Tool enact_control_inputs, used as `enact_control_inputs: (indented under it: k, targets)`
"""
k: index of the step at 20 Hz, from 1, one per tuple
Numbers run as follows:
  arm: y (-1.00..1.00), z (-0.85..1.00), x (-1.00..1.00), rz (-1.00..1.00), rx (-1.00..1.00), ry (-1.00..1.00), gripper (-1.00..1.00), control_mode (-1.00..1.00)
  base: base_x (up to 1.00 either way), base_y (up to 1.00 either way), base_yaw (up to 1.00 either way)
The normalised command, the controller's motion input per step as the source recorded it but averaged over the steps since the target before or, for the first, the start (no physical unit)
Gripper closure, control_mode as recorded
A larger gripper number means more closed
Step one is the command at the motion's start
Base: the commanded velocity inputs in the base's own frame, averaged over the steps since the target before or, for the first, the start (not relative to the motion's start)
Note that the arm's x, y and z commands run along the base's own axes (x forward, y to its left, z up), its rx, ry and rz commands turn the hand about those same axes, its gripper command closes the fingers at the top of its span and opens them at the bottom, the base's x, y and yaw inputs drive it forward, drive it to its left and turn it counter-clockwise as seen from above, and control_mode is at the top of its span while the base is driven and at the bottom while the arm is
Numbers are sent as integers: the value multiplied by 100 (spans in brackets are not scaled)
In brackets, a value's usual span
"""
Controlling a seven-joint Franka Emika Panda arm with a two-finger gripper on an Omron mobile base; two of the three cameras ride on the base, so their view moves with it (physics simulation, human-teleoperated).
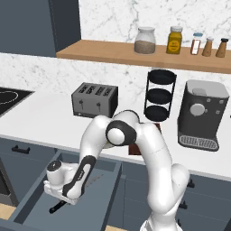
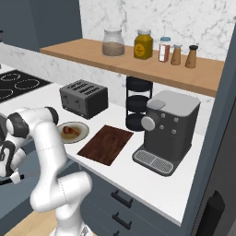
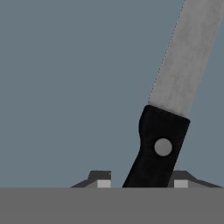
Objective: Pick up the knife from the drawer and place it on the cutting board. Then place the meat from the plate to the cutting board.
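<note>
The gripper is lowered into the drawer, its fingertips set either side of the knife handle. The handle is not clamped. The cutting board, beside the plate, is left bare for it.

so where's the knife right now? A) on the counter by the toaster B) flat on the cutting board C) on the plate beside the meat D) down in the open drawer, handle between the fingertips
D: the knife lies in the drawer, its black handle between the fingertips of the gripper.
</note>
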Motion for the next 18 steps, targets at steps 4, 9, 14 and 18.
enact_control_inputs:
  k: [4,9,14,18]
  targets:
    - [0,0,0,0,0,0,100,-100,0,0,0]
    - [16,62,-19,0,0,-1,100,-100,0,0,0]
    - [32,100,-48,0,-2,0,100,-100,0,0,0]
    - [29,98,-61,0,-7,0,100,-100,0,0,0]
